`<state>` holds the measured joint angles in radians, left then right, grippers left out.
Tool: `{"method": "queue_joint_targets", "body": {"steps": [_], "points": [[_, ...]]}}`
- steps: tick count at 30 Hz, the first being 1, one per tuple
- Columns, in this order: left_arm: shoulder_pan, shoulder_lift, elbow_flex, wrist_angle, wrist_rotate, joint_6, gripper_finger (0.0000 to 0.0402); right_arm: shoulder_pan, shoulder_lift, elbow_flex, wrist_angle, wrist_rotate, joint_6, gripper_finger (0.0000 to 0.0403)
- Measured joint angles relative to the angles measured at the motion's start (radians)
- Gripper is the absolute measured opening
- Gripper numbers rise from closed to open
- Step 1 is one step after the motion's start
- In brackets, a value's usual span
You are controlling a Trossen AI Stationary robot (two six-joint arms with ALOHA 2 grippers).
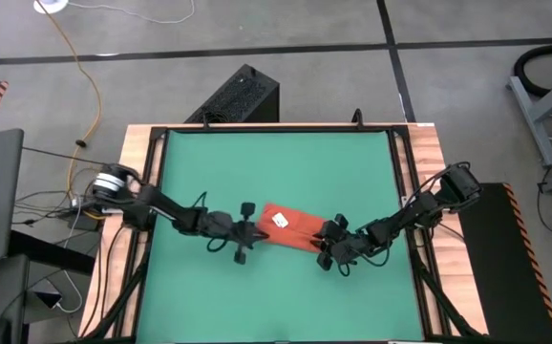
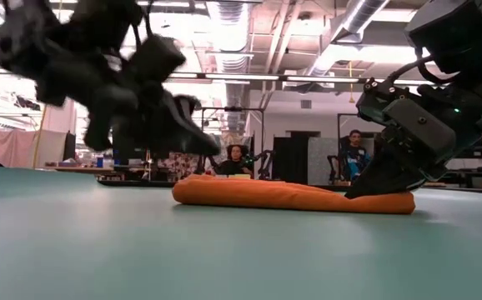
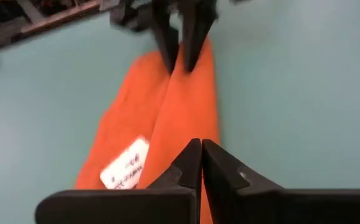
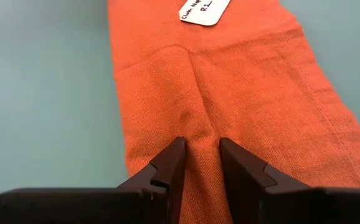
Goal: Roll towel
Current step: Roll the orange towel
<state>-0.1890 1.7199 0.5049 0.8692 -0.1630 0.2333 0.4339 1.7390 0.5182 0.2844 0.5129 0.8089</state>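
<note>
One of my grippers pinches the towel (image 1: 290, 225): right gripper (image 4: 202, 163) nipping a ridge of cloth at one end, left gripper (image 3: 200, 163) empty above the opposite end. It lies folded long, white tag (image 4: 203, 10) up, mid green mat (image 1: 276, 172).

Towel (image 1: 290, 227): orange-red cloth, plain weave, folded into a narrow elongated band lying flat on the green mat (image 1: 276, 172). Located near the mat's middle, closer to its front edge. Small white tag (image 1: 279, 221) faces up on its left portion. A lengthwise crease runs along it.
</note>
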Motion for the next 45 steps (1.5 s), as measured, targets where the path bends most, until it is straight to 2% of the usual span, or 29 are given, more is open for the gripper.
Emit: {"method": "queue_joint_targets", "body": {"steps": [6,12,14,17,21,26,30,34,38,41,45], "points": [[0.066,0.175,0.001,0.146,-0.001,-0.029,0.0000,0.000,0.000,0.000,0.001,0.000,0.002,0.0122],[0.113,0.253,0.002,0.145,0.028,-0.113,0.0000,0.021,-0.001,-0.001,0.004,0.007,0.003,0.0122],[0.121,0.260,0.004,0.131,0.031,-0.142,0.0000,0.040,-0.025,-0.004,-0.001,0.028,0.004,0.0122],[0.128,0.265,0.006,0.101,0.037,-0.175,0.0000,0.090,-0.102,-0.005,-0.045,0.150,-0.017,0.0122],[0.130,0.266,0.006,0.092,0.063,-0.193,0.0000,0.151,-0.224,-0.006,-0.137,0.255,-0.079,0.0122],[0.130,0.267,0.006,0.084,0.069,-0.234,0.0000,0.211,-0.316,-0.007,-0.106,0.292,-0.189,0.0122],[0.130,0.268,0.006,0.084,0.070,-0.241,0.0000,0.238,-0.315,-0.004,-0.059,0.286,-0.281,0.0126],[0.130,0.268,0.006,0.078,0.069,-0.262,0.0000,0.233,-0.263,-0.005,-0.049,0.290,-0.314,0.0159],[0.130,0.268,0.006,0.065,0.069,-0.293,0.0000,0.198,-0.195,-0.004,-0.032,0.289,-0.307,0.0223],[0.130,0.268,0.006,0.064,0.069,-0.303,0.0000,0.170,-0.133,-0.004,0.004,0.238,-0.311,0.0270],[0.130,0.268,0.006,0.064,0.069,-0.319,0.0000,0.149,-0.039,-0.003,0.091,0.195,-0.359,0.0291]]}}
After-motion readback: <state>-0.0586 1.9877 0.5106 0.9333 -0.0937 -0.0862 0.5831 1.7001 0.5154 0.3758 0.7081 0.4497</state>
